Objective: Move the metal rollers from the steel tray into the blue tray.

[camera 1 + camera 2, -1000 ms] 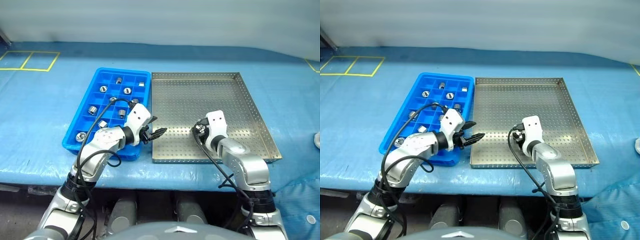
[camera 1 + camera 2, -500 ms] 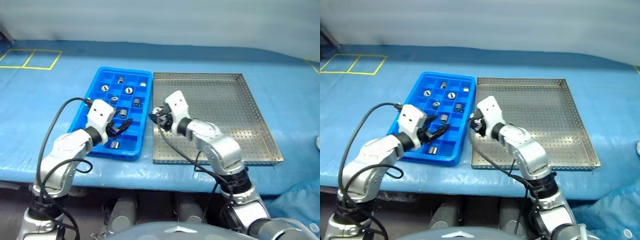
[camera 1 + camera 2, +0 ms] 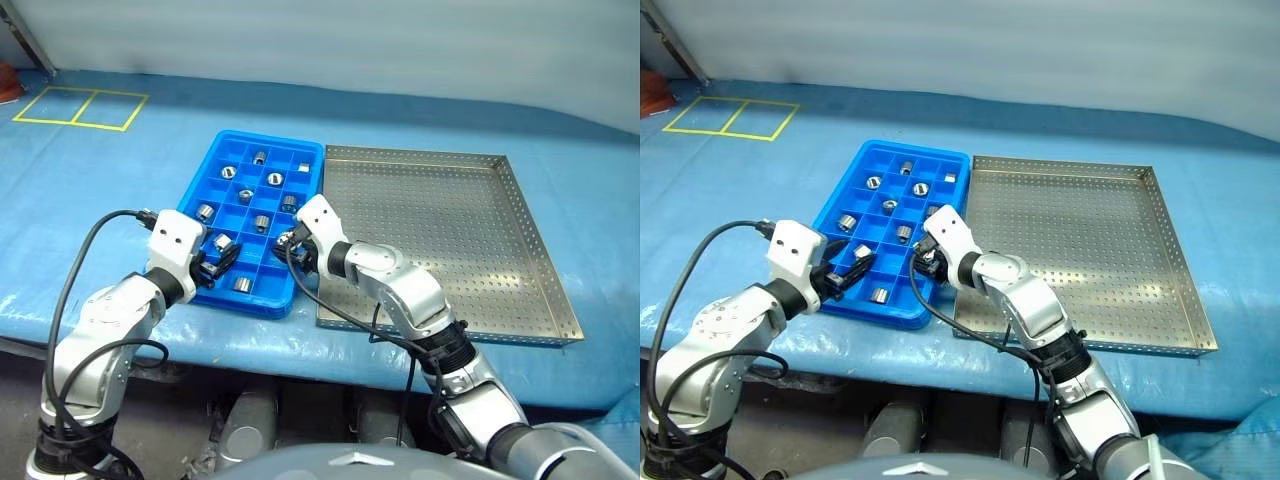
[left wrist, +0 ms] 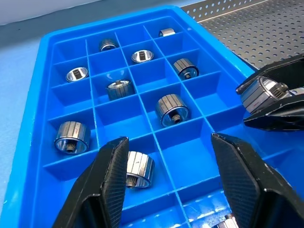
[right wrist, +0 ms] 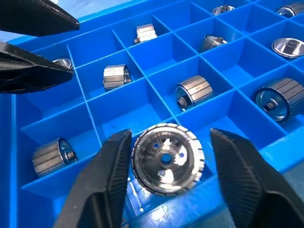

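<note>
Head view: the right gripper (image 3: 291,243) hangs over the blue tray (image 3: 222,158); the steel tray (image 3: 540,250) looks emptied. Left wrist view: the left gripper (image 4: 173,178) gapes empty. Right wrist view: jaws parted, a metal roller (image 5: 166,158) between them, seemingly dropping. Next, withdraw.

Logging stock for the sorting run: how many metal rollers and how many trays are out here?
metal rollers: 11 (10 in the blue tray, 1 at the right gripper)
trays: 2 (blue tray, steel tray)
total: 13
</note>
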Action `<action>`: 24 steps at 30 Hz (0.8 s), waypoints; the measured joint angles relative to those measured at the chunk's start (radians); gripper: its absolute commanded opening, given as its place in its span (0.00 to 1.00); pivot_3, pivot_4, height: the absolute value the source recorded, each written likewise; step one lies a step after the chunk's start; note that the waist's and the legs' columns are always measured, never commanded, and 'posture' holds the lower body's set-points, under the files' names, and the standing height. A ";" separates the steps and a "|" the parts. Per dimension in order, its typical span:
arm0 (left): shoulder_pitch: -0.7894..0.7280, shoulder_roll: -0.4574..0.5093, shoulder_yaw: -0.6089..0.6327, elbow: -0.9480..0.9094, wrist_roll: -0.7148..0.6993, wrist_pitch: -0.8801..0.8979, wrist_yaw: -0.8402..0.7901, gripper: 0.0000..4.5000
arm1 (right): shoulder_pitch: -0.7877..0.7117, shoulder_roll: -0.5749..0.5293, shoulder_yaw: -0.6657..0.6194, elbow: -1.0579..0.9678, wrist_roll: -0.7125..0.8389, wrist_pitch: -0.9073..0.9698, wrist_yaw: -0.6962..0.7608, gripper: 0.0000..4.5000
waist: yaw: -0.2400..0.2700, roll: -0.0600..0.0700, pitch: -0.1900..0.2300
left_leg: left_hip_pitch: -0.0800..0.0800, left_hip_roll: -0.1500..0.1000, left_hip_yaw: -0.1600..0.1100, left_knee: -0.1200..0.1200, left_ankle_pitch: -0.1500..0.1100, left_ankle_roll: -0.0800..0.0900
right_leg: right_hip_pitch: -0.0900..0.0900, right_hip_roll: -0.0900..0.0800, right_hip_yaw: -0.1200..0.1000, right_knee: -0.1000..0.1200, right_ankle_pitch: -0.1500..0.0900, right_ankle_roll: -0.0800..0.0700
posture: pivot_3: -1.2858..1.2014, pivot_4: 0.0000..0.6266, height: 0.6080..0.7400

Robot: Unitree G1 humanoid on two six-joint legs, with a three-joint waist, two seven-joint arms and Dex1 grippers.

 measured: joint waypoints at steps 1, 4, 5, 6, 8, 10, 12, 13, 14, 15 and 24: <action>-0.009 -0.001 -0.006 0.000 0.000 0.000 0.003 0.66 | 0.000 0.003 -0.006 0.000 -0.001 -0.001 -0.006 0.82 | 0.000 0.000 0.000 | 0.000 0.000 0.000 0.000 0.000 0.000 | 0.000 0.000 0.000 0.000 0.000 0.000 | 0.62 0.24 1.00; -0.041 -0.009 -0.024 0.003 -0.004 0.000 0.006 0.66 | 0.005 0.014 -0.037 -0.018 -0.001 -0.007 -0.032 0.82 | 0.000 0.000 0.000 | 0.000 0.000 0.000 0.000 0.000 0.000 | 0.000 0.000 0.000 0.000 0.000 0.000 | 0.61 0.24 1.00; -0.056 -0.017 -0.036 0.008 -0.004 -0.001 0.008 0.66 | 0.016 0.013 -0.059 -0.044 -0.001 -0.012 -0.046 0.82 | 0.000 0.000 0.000 | 0.000 0.000 0.000 0.000 0.000 0.000 | 0.000 0.000 0.000 0.000 0.000 0.000 | 0.61 0.24 1.00; -0.062 -0.022 -0.046 0.010 -0.004 -0.003 0.009 0.66 | 0.022 0.010 -0.075 -0.063 -0.001 -0.016 -0.058 0.82 | 0.000 0.000 0.000 | 0.000 0.000 0.000 0.000 0.000 0.000 | 0.000 0.000 0.000 0.000 0.000 0.000 | 0.61 0.24 1.00; -0.087 -0.040 -0.087 0.025 0.000 -0.014 0.011 0.66 | 0.062 -0.012 -0.131 -0.125 -0.009 -0.051 -0.089 0.82 | 0.004 0.000 0.000 | -0.001 0.000 0.000 0.000 0.000 0.000 | 0.000 0.000 0.000 -0.001 0.000 0.000 | 0.59 0.24 1.00; -0.112 -0.048 -0.129 0.055 0.009 -0.041 0.010 0.66 | 0.107 -0.078 -0.181 -0.166 -0.023 -0.081 -0.099 0.82 | 0.008 0.000 0.000 | -0.001 -0.001 0.000 0.000 0.000 0.000 | 0.000 -0.001 0.000 -0.002 0.000 0.000 | 0.59 0.24 1.00; -0.127 -0.050 -0.154 0.086 0.016 -0.069 0.004 0.66 | 0.153 -0.145 -0.252 -0.176 -0.015 -0.082 -0.084 0.82 | 0.004 0.000 0.000 | -0.001 -0.002 0.001 0.001 0.000 0.000 | 0.000 -0.002 0.000 -0.002 0.000 0.000 | 0.58 0.24 1.00; -0.139 -0.052 -0.164 0.105 0.021 -0.080 0.001 0.66 | 0.178 -0.182 -0.287 -0.179 -0.005 -0.082 -0.066 0.82 | 0.000 0.000 0.000 | -0.001 -0.001 0.001 0.001 0.000 0.000 | 0.000 -0.002 0.000 -0.002 0.000 0.000 | 0.58 0.24 1.00; -0.148 -0.053 -0.168 0.122 0.027 -0.093 -0.003 0.66 | 0.195 -0.210 -0.308 -0.179 0.001 -0.081 -0.052 0.82 | -0.005 0.000 0.000 | -0.001 -0.001 0.001 0.001 0.000 0.000 | 0.000 -0.002 0.000 -0.001 0.000 0.000 | 0.58 0.24 1.00; -0.168 -0.060 -0.176 0.148 0.033 -0.105 -0.009 0.66 | 0.215 -0.245 -0.336 -0.182 0.008 -0.082 -0.036 0.86 | -0.009 0.000 0.000 | -0.001 -0.001 0.001 0.001 0.000 0.000 | 0.000 -0.002 0.000 -0.001 0.000 0.000 | 0.57 0.24 1.00; -0.247 -0.139 -0.207 0.265 0.044 -0.196 -0.011 1.00 | 0.296 -0.353 -0.404 -0.228 0.037 -0.110 0.040 1.00 | -0.047 0.000 0.000 | -0.001 -0.001 0.002 0.001 0.000 0.001 | 0.000 -0.002 0.001 -0.001 0.000 0.001 | 0.54 0.24 1.00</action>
